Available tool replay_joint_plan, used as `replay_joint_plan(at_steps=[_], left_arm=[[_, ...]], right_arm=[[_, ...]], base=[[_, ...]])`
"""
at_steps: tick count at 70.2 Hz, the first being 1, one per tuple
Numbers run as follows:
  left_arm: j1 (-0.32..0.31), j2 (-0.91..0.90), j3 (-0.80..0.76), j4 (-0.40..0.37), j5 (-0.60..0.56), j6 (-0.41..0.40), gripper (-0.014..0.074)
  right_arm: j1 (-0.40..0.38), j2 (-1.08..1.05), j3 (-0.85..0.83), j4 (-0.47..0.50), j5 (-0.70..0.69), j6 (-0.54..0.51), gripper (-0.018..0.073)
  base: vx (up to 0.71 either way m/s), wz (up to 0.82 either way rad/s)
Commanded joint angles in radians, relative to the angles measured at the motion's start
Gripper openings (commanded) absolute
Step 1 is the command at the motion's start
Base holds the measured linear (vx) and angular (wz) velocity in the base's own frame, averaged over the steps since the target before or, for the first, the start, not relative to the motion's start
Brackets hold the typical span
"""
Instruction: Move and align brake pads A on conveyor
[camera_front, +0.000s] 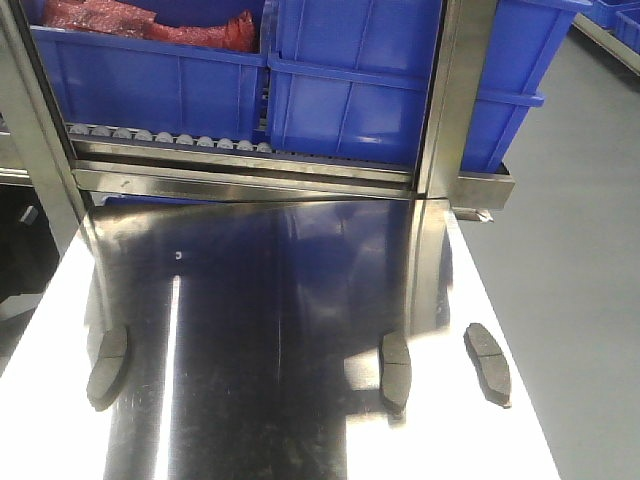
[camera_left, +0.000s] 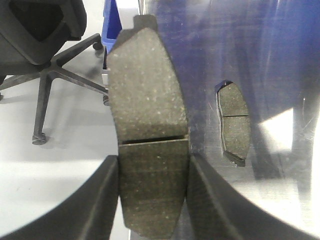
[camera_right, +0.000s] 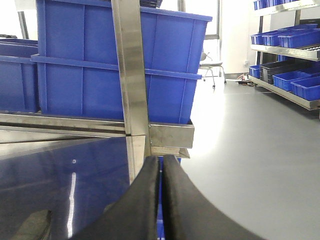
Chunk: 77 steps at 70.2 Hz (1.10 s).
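My left gripper (camera_left: 152, 161) is shut on a brake pad A (camera_left: 147, 100), a dark-grey curved pad with a groove across its middle, its fingers pressing on the pad's two long edges. A second pad (camera_left: 234, 122) lies flat on the steel tabletop (camera_left: 280, 60) just right of it. In the front view three pads lie on the tabletop: one near the left edge (camera_front: 108, 365), one right of centre (camera_front: 395, 370), one at the right edge (camera_front: 487, 362). My right gripper (camera_right: 161, 160) is shut with nothing in it, by the table's near right corner. A row of rollers shows under the blue bins at the back.
A steel rack post (camera_front: 455, 100) and blue bins (camera_front: 350, 90) stand at the back of the table. One bin holds red parts (camera_front: 150, 25). An office chair (camera_left: 40, 45) is on the floor to the left. Grey floor (camera_front: 570, 230) lies right of the table.
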Motion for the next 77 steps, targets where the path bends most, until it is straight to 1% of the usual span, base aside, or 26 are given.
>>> replay_joint_plan(at_steps=[1,8,11,19,25,32,38,43,50,56,58,60,63,70,75,77], left_arm=[[0.000,-0.006,-0.031,-0.001,-0.073,-0.001,0.0192],[0.000,-0.006,-0.031,-0.001,-0.073,-0.001,0.0192],[0.000,-0.006,-0.031,-0.001,-0.073,-0.001,0.0192],[0.000,-0.006,-0.031,-0.001,-0.073,-0.001,0.0192],[0.000,-0.006,-0.031,-0.001,-0.073,-0.001,0.0192],[0.000,-0.006,-0.031,-0.001,-0.073,-0.001,0.0192],[0.000,-0.006,-0.031,-0.001,-0.073,-0.001,0.0192],[0.000,-0.006,-0.031,-0.001,-0.073,-0.001,0.0192],[0.000,-0.006,-0.031,-0.001,-0.073,-0.001,0.0192],[0.000,-0.006,-0.031,-0.001,-0.073,-0.001,0.0192],[0.000,-0.006,-0.031,-0.001,-0.073,-0.001,0.0192],[0.000,-0.006,-0.031,-0.001,-0.073,-0.001,0.0192],[0.000,-0.006,-0.031,-0.001,-0.073,-0.001,0.0192],[0.000,-0.006,-0.031,-0.001,-0.073,-0.001,0.0192],[0.000,-0.006,-0.031,-0.001,-0.073,-0.001,0.0192],[0.000,-0.006,-0.031,-0.001,-0.073,-0.001,0.0192]], right_arm=[[0.000,0.019,-0.088,-0.005,-0.053,-0.019,-0.0003],[0.000,0.124,-0.221,-0.029,-0.001,-0.056,-0.0003],[0.000,0.186,-0.288,-0.044,0.044,-0.074,-0.0002],[0.000,0.377,-0.470,-0.044,0.168,-0.116,-0.0002],[0.000,0.503,-0.568,-0.044,0.266,-0.118,-0.0002],[0.000,0.628,-0.639,-0.044,0.337,-0.118,-0.0001],[0.000,0.696,-0.647,-0.044,0.322,-0.118,0.0001],[0.000,0.733,-0.647,-0.044,0.320,-0.118,0.0025],[0.000,0.757,-0.646,-0.037,0.320,-0.118,0.0126],[0.000,0.757,-0.646,-0.044,0.320,-0.118,0.0294],[0.000,0.757,-0.646,-0.044,0.320,-0.118,0.0372],[0.000,0.757,-0.646,-0.044,0.320,-0.118,0.0419],[0.000,0.757,-0.645,-0.044,0.316,-0.118,0.0519],[0.000,0.758,-0.645,-0.030,0.294,-0.117,0.0676],[0.000,0.770,-0.647,0.010,0.287,-0.117,0.0729],[0.000,0.782,-0.652,0.022,0.290,-0.118,0.0730]], base=[[0.00,0.00],[0.00,0.00],[0.00,0.00],[0.00,0.00],[0.00,0.00],[0.00,0.00],[0.00,0.00],[0.00,0.00],[0.00,0.00],[0.00,0.00],[0.00,0.00],[0.00,0.00],[0.00,0.00],[0.00,0.00],[0.00,0.00],[0.00,0.00]])
